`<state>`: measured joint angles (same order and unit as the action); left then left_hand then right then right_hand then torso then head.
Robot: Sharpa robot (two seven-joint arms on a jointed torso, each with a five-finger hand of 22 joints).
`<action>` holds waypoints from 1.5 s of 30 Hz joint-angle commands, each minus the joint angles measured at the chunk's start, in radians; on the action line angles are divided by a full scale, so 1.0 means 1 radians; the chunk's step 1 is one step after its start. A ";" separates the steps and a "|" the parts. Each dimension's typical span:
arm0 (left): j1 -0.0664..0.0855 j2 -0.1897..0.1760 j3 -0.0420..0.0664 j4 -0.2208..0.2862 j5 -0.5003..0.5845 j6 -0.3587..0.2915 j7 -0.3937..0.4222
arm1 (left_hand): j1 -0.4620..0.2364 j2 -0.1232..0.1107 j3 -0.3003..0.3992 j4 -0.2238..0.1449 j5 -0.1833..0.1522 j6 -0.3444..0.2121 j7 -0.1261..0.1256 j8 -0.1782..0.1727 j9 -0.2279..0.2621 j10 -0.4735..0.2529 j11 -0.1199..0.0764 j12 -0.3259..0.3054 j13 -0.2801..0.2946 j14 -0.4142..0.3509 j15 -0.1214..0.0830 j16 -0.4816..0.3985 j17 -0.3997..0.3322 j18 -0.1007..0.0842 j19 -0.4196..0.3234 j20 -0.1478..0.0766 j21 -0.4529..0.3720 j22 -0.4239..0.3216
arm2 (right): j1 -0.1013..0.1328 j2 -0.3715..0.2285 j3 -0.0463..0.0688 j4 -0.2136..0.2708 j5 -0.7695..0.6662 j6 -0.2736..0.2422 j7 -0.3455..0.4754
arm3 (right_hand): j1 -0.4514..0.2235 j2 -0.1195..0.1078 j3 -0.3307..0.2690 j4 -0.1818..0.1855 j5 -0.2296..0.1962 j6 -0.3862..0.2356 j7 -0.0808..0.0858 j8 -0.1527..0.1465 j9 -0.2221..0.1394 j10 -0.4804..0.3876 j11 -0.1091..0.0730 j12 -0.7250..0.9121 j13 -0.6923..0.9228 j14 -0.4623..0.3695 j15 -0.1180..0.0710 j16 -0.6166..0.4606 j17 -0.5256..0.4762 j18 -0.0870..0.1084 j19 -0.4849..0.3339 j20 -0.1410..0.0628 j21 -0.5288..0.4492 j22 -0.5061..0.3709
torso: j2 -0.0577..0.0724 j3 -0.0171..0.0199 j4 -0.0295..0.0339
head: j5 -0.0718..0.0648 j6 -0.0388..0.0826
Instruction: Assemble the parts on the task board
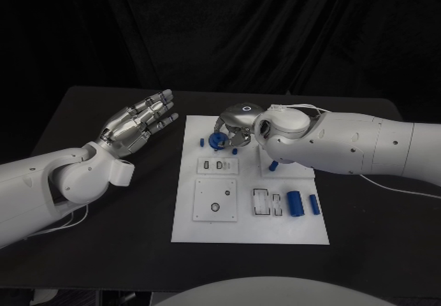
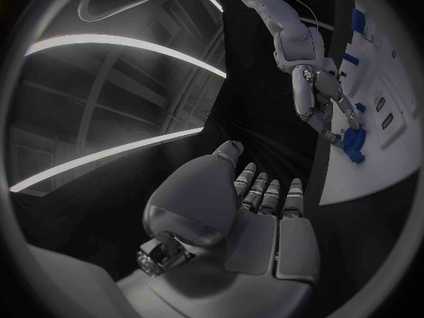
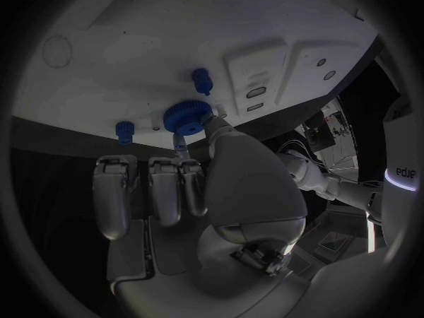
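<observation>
So the right hand [image 1: 235, 127] is up at the far end of the task board [image 1: 248, 233], fingers pinched on a blue gear-like part [image 1: 216, 141] that sits at the board's far left corner area. To me it looks like the picking step: getting hold of that toothed disc. When it comes to seating it I'd keep the disc level, let it find the post rather than shoving, and give it a tiny twist if it binds, since a tilted gear probably jams. The left hand [image 1: 137, 126] is parked off the board's left side, flat and empty with fingers spread, well clear, which is good since it can't bump anything. The other blue pieces, a fat cylinder [image 1: 295, 203] and a slimmer one [image 1: 314, 204], lie near the board's right edge, untouched. What's handy is the right wrist view: it shows the gear's [image 3: 187, 116] teeth and fingertips [image 3: 180, 147] touching it from below the rim, plus two small blue pegs [image 3: 202, 80] nearby, which the head view shows too. The left wrist view gives a side look at the right hand [image 2: 320, 102] over the gear [image 2: 355, 143].
</observation>
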<state>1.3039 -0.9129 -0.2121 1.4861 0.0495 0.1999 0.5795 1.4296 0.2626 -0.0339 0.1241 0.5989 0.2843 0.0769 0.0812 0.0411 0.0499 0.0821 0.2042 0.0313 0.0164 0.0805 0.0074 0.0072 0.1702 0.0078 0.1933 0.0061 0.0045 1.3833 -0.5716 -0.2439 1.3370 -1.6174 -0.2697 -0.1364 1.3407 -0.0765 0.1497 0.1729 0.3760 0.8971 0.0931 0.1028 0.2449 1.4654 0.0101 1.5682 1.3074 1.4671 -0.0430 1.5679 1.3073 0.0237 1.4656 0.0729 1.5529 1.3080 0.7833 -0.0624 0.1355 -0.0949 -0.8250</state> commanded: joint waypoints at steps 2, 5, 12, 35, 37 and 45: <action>-0.002 0.002 0.001 0.001 0.004 0.015 0.006 | -0.003 0.004 0.008 0.000 -0.006 -0.009 0.000 0.003 0.000 -0.003 0.006 -0.001 -0.001 -0.001 0.008 0.004 0.001 0.009 0.003 0.007 0.001 0.001 | -0.005 0.001 -0.001 -0.001 -0.005 0.005 0.011 | 0.020 0.001 0.016 -0.009 0.038 0.049 -0.007 0.023 0.021 0.105 -0.009 0.003 0.263 0.104 -0.010 0.003 0.263 -0.017 0.089 -0.012 -0.005 0.254 | 0.000 0.0002 0.0002 | 0.000 -0.001; -0.002 0.002 0.001 0.001 0.004 0.015 0.006 | -0.003 0.004 0.008 0.000 -0.006 -0.009 0.000 0.003 0.000 -0.003 0.006 -0.001 -0.001 -0.001 0.008 0.004 0.001 0.009 0.003 0.007 0.001 0.001 | -0.006 0.001 -0.001 -0.001 -0.005 0.001 0.012 | 0.029 0.003 0.026 -0.018 0.050 0.078 -0.011 0.035 0.034 0.105 -0.012 0.003 0.263 0.104 -0.013 0.003 0.263 -0.016 0.088 -0.015 -0.007 0.253 | 0.000 0.0000 0.0001 | 0.000 -0.002; -0.002 0.001 0.001 0.001 0.004 0.016 0.004 | -0.004 0.004 0.009 0.000 -0.007 -0.009 0.001 0.003 0.000 -0.002 0.007 -0.001 0.000 -0.001 0.009 0.004 0.001 0.010 0.003 0.008 0.001 0.002 | -0.006 0.002 -0.001 -0.003 -0.005 -0.017 0.021 | 0.053 0.006 0.043 -0.040 0.055 0.113 -0.012 0.051 0.057 0.105 -0.014 0.003 0.263 0.104 -0.016 0.003 0.263 -0.015 0.085 -0.018 -0.010 0.252 | -0.001 -0.0005 -0.0006 | 0.000 -0.002; -0.002 -0.004 0.001 0.004 0.004 0.016 -0.003 | -0.005 0.004 0.010 0.001 -0.008 -0.009 0.001 0.003 0.000 -0.002 0.008 0.000 0.000 -0.001 0.009 0.004 0.001 0.010 0.004 0.009 0.001 0.002 | -0.001 -0.010 0.015 0.010 -0.005 -0.238 0.084 | 0.050 0.001 0.043 -0.044 0.037 0.120 -0.004 0.051 0.074 0.105 -0.006 0.003 0.263 0.104 -0.010 0.003 0.263 -0.015 0.084 -0.015 -0.011 0.251 | 0.000 -0.0002 0.0004 | 0.006 0.000; -0.003 -0.004 0.001 0.004 0.004 0.016 -0.005 | -0.005 0.004 0.010 0.001 -0.008 -0.009 0.001 0.003 0.000 -0.002 0.008 0.000 0.000 -0.001 0.009 0.004 0.001 0.010 0.004 0.009 0.001 0.002 | 0.002 -0.015 0.016 0.014 -0.005 -0.241 0.081 | 0.046 0.000 0.042 -0.041 0.030 0.119 -0.002 0.048 0.076 0.105 -0.004 0.003 0.263 0.104 -0.008 0.003 0.263 -0.015 0.084 -0.013 -0.012 0.251 | 0.000 0.0000 0.0005 | 0.006 0.000; -0.003 -0.006 0.001 0.002 0.004 0.016 -0.009 | -0.005 0.003 0.010 0.001 -0.009 -0.009 0.002 0.004 0.000 -0.002 0.008 0.000 0.000 -0.001 0.010 0.004 0.001 0.010 0.004 0.009 0.001 0.002 | 0.012 -0.052 0.017 0.038 -0.005 -0.212 0.051 | 0.040 -0.003 0.040 -0.037 0.024 0.113 0.001 0.042 0.076 0.105 0.001 0.003 0.263 0.104 -0.005 0.003 0.263 -0.014 0.081 -0.011 -0.016 0.249 | -0.001 -0.0008 -0.0014 | 0.006 -0.003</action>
<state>1.3028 -0.9196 -0.2121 1.4870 0.0495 0.2035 0.5641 1.4297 0.2626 -0.0284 0.1241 0.5949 0.2807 0.0804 0.0812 0.0411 0.0499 0.0821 0.2042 0.0313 0.0164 0.0805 0.0074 0.0068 0.1701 0.0116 0.1970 0.0061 0.0053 1.3933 -0.6185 -0.2272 1.3690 -1.6168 -0.4721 -0.0650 1.3911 -0.0785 0.1888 0.1310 0.4045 0.9617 0.1312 0.1346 0.2516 1.4668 0.0018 1.5682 1.3073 1.4670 -0.0500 1.5679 1.3073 0.0237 1.4652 0.0589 1.5432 1.3075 0.7834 -0.0626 0.1349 -0.0884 -0.8263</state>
